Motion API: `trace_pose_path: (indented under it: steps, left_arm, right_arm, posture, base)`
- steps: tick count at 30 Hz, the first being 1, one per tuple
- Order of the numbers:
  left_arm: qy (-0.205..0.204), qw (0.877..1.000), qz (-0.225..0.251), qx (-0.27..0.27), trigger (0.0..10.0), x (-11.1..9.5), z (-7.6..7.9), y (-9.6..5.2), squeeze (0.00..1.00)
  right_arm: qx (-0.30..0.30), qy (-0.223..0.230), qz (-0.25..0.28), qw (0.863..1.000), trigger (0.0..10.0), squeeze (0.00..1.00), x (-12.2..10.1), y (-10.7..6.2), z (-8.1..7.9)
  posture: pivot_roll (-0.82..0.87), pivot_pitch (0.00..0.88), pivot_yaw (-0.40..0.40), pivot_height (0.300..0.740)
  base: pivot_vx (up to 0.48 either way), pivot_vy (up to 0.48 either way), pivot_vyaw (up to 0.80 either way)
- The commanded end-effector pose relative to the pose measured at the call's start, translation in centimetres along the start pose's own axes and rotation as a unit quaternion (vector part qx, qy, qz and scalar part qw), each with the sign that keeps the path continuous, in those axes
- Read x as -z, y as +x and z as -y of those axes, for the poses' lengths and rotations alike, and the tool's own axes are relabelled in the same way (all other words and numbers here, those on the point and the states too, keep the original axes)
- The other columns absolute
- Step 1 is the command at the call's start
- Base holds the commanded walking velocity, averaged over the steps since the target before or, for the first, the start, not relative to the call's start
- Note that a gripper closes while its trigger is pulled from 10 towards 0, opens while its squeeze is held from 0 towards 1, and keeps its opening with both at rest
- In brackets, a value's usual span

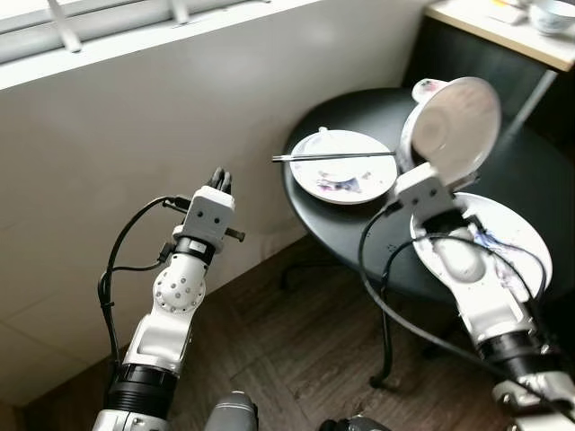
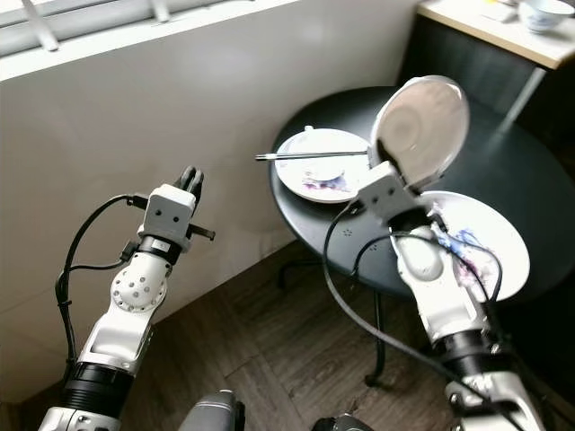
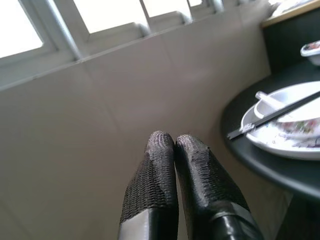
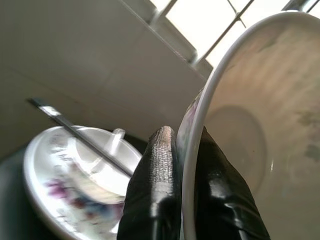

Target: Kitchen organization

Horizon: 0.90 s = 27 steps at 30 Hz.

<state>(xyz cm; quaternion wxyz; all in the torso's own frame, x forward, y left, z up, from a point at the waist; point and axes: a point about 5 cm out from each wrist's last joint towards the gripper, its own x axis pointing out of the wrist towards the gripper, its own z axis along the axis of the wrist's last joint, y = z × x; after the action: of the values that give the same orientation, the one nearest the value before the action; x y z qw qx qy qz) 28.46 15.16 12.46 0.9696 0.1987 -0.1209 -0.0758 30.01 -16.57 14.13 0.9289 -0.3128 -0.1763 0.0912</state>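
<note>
Above the round black table [image 1: 359, 229], the right gripper [image 4: 182, 150] clamps one white bowl [image 1: 458, 126] upright; two plates lie below, chopsticks [image 1: 334, 157] across one; left gripper [image 3: 175, 145] closed, empty

Glossy, seemingly ceramic bowl [image 4: 240, 125]; textured fingers [image 3: 160, 170]

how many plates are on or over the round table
2: one plate with chopsticks at the table's far left, one large plate under the right arm, besides one held tilted bowl in the right end effector. More may be hidden.

White bowl [image 1: 458, 126] tilted upright above the desk [image 1: 530, 171], rim clamped in the right gripper [image 4: 182, 150] jaws
</note>
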Motion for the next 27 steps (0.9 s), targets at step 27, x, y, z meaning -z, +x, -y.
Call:
trace_pose_path:
  steps: [27]
  left_arm:
    - [-0.002,1.000,-0.010,-0.001,10.0,-0.5,-0.5,-1.2,0.00]
  right_arm:
    - [-0.073,0.053,-0.021,0.996,0.0,0.00,-1.5,-2.3,-5.0]
  posture:
    - [0.16,0.000,-0.033,0.740]
  base:
    - [0.000,0.000,0.80]
